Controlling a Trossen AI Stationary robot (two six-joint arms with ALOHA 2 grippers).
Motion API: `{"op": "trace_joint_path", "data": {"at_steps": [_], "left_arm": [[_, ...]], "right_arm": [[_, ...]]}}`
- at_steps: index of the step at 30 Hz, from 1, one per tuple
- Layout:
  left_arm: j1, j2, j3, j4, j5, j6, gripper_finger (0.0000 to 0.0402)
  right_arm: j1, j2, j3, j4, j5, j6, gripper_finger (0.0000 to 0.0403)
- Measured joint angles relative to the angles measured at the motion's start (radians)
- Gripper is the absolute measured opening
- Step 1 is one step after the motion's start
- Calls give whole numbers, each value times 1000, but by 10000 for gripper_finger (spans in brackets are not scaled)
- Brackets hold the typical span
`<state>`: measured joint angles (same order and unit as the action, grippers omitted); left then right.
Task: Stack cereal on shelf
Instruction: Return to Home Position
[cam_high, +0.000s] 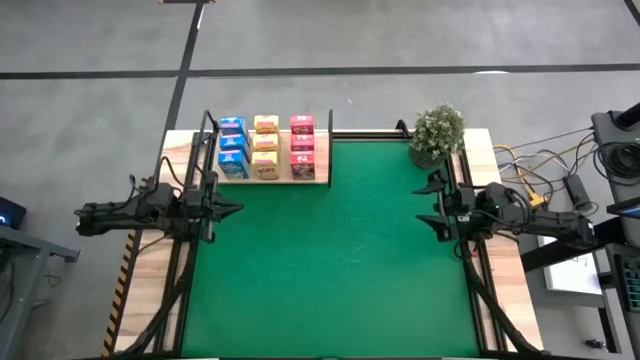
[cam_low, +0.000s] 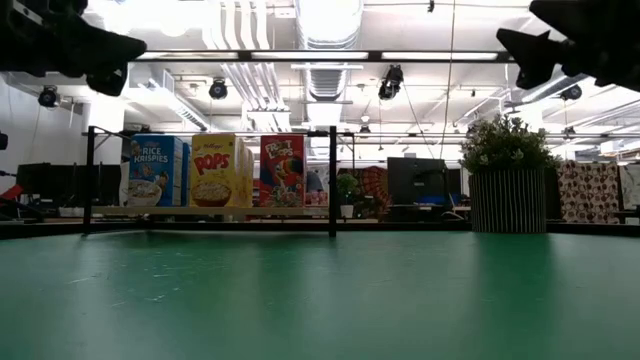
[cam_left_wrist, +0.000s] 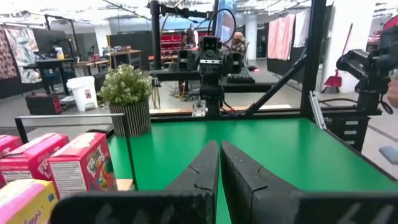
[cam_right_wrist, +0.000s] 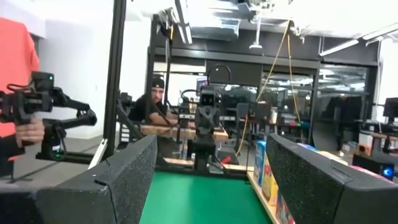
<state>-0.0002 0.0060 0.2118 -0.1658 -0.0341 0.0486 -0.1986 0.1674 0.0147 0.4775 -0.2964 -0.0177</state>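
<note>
Nine cereal boxes stand in three rows on the light-wood shelf (cam_high: 322, 172) at the table's far left: blue (cam_high: 232, 146), yellow (cam_high: 265, 146) and pink (cam_high: 302, 146). The low view shows the front blue (cam_low: 155, 170), yellow (cam_low: 218, 170) and red-pink (cam_low: 283, 170) boxes upright between black posts. My left gripper (cam_high: 236, 209) is shut and empty above the table's left edge, just nearer than the shelf; its fingers show closed in the left wrist view (cam_left_wrist: 219, 163). My right gripper (cam_high: 422, 206) is open and empty above the table's right edge (cam_right_wrist: 211, 180).
A potted plant (cam_high: 437, 134) in a ribbed grey pot stands at the far right corner of the green mat (cam_high: 330, 260). Black frame rails run along the table's sides. A person's hand holding a device shows beyond the table (cam_right_wrist: 28, 127); another person sits farther back (cam_right_wrist: 152, 106).
</note>
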Motion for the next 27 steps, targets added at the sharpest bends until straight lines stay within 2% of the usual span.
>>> {"op": "trace_joint_path", "data": {"at_steps": [14, 22, 27], "left_arm": [[0, -6, -47, 18, 2, -53, 0], [0, -6, -47, 19, 1, -58, 0], [0, -2, -48, 17, 1, -58, 0]], "right_arm": [[0, -167, 0, -145, 1, -2, 290], [0, -167, 4, -184, 13, -21, 290], [0, -166, 2, -264, 77, -45, 290]]}}
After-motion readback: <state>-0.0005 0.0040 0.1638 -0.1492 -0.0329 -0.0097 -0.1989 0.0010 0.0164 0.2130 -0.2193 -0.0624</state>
